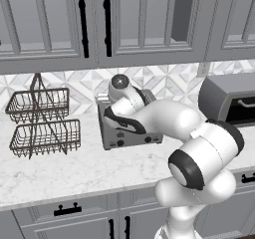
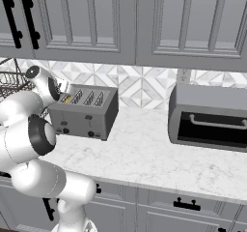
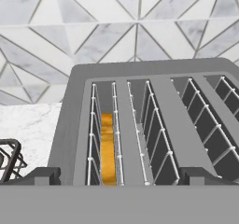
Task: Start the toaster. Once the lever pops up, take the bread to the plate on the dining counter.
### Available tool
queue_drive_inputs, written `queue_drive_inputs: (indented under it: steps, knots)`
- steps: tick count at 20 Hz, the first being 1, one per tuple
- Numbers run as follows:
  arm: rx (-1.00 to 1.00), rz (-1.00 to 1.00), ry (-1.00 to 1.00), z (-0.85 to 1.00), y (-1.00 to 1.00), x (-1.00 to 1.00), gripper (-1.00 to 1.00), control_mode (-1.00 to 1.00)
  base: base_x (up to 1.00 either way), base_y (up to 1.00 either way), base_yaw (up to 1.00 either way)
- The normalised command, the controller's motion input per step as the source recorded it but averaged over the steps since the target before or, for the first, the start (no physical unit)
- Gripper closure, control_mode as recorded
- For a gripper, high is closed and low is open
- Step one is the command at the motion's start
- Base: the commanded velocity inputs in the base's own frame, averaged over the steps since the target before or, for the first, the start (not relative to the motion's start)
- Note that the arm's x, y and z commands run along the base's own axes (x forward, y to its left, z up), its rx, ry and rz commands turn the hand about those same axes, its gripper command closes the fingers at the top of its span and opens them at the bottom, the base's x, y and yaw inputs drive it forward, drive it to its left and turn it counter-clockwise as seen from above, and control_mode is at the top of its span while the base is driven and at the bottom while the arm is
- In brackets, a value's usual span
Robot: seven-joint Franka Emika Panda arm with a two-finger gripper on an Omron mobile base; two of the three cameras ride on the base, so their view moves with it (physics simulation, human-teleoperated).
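Going left to right, we first pass the two-tier wire basket [image 1: 42,126] on the marble worktop [image 1: 74,171], which has no part in the task. Next comes the toaster [image 1: 127,133], standing against the tiled backsplash with our arm reaching over its top. In the hand view we look straight down into its slots, and the bread [image 3: 107,148] sits deep in the leftmost slot, a golden strip between the wire guides. The other slots look empty. Further right in the right base view stands the toaster oven [image 2: 208,116], which we leave alone.

We judge the task to be at its very start. The bread is low in the slot, nothing has been lifted out, and whether a lever has been pushed down we cannot tell from these views. What is left is nearly everything: starting the toaster, waiting for the lever to rise, pulling the slice and carrying it to the plate.

Our gripper [image 3: 119,176] hangs just above the toaster's near edge, fingers [image 3: 44,175] spread as wide as they go, one tip at each side of the hand view. They hold nothing and appear to touch nothing.
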Motion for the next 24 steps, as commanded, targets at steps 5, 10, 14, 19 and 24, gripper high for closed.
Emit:
queue_drive_inputs:
  steps: [5,10,14,19,24]
  knots:
    - [0.00,0.00,0.00,0.00,0.00,0.00,-1.00,-1.00,0.00,0.00,0.00]
    - [0.00,0.00,0.00,0.00,0.00,0.00,-1.00,-1.00,0.00,0.00,0.00]
    - [0.00,0.00,0.00,0.00,0.00,0.00,-1.00,-1.00,0.00,0.00,0.00]
    - [0.00,0.00,0.00,0.00,0.00,0.00,-1.00,-1.00,0.00,0.00,0.00]
    - [0.00,0.00,0.00,0.00,0.00,0.00,-1.00,-1.00,0.00,0.00,0.00]
